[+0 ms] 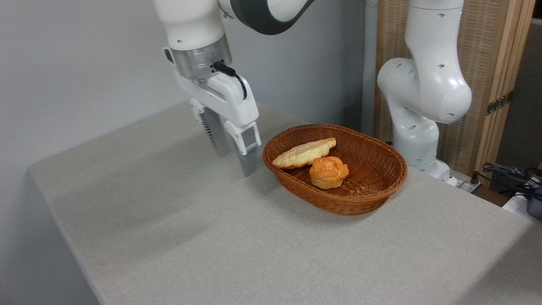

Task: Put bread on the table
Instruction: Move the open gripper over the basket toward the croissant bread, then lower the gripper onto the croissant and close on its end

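Nothing of the task looks done yet; the bread (304, 153), a long braided loaf with a golden ridged top, lies inside the wicker basket (372, 186), leaning along the left inner wall with its far end toward the rim; the small rose-shaped bun (328, 171) sits just in front of it, close against or touching its right side; the table (220, 237) carries only the basket, so the loaf has yet to be gripped, lifted out and set down on the cloth; the gripper (234, 157) hangs outside the basket, just to the left of its rim and well above the table, with its 2 fingers pointing down; the fingers stand apart with a clear gap between them and nothing in that gap; it is released and empty, touching neither the bread nor, as far as can be told, the basket
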`<state>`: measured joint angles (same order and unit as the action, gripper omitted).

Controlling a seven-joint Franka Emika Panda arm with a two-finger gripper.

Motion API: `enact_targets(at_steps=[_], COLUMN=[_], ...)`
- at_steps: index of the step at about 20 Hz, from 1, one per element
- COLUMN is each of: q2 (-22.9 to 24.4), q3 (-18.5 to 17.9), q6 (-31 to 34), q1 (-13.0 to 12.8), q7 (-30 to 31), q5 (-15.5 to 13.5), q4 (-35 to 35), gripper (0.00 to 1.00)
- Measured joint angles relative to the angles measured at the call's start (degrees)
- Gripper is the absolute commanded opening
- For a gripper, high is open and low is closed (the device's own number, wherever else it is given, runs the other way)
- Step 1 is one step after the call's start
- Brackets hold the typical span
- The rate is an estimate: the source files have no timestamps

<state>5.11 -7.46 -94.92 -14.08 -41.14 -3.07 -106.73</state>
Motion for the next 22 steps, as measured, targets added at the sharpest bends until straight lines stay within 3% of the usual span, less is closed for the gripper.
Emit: enact_targets(at_steps=[5,15,22], q2=[2.6,7.6,9.3], q3=[0.1,0.4,2.8], q6=[2.9,7.0,7.5], q1=[-0.4,-8.4,-8.9], q7=[-3.9,-4.7,-5.6], q5=[0.0,-0.1,-0.1], q4=[-3.5,-13.7,-18.8], gripper=[1.0,1.0,1.0])
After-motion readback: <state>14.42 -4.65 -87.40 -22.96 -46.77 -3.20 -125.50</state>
